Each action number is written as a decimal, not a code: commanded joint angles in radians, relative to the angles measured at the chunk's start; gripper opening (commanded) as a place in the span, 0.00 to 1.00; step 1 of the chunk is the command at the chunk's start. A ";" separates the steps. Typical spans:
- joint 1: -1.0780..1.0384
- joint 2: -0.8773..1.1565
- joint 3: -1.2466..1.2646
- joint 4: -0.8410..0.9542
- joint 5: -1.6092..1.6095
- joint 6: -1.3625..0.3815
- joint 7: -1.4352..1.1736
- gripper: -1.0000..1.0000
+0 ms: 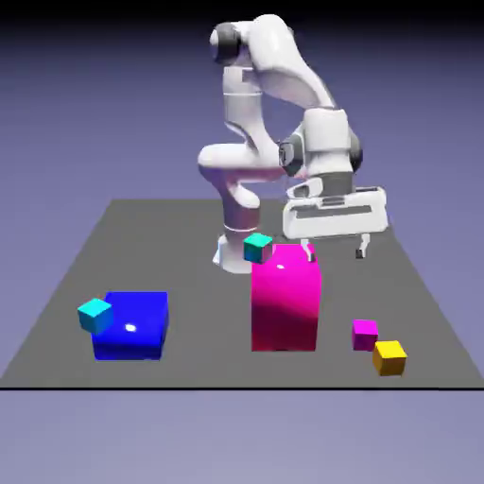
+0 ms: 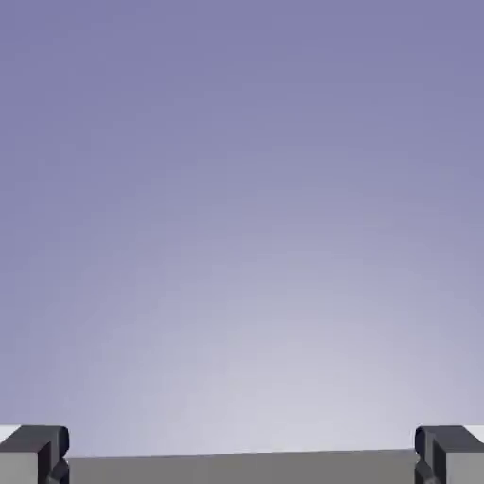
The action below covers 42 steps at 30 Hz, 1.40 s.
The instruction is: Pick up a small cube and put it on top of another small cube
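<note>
The white Franka Panda arm [image 1: 269, 104] stands at the far edge of the grey table [image 1: 85, 284]. Its gripper [image 1: 335, 250] hangs above the table surface, behind and to the exterior view's right of the tall magenta block [image 1: 285, 298]. The jaws are spread wide and nothing is between them. In the hand view the two grey fingertips [image 2: 33, 454] sit at the bottom corners, far apart, with only a strip of grey table and the blue-violet backdrop [image 2: 242, 189] between and above them.

The small magenta cube [image 1: 365, 334] rests on the table near the front edge, to the exterior view's right of the tall magenta block and apart from it. The small yellow-orange cube [image 1: 389, 357] rests on the table just beside the small magenta cube, nearer the camera and slightly further to the exterior view's right. Whether the two small cubes touch at a corner cannot be determined from this view; they appear to be very close. Neither cube is stacked on the other. The gripper is well apart from both.

A small teal cube [image 1: 257, 248] appears at the upper left corner of the tall magenta block. A blue block [image 1: 132, 324] lies on the exterior view's left side of the table, with a small cyan cube [image 1: 95, 315] against its left face.
</note>
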 commanded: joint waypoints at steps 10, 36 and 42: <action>0.073 0.336 0.123 0.061 -0.148 -0.093 0.365 0.50; 0.472 0.391 -0.276 0.299 0.072 -0.272 0.491 0.00; 0.498 0.530 -0.304 0.311 0.063 -0.143 0.507 0.00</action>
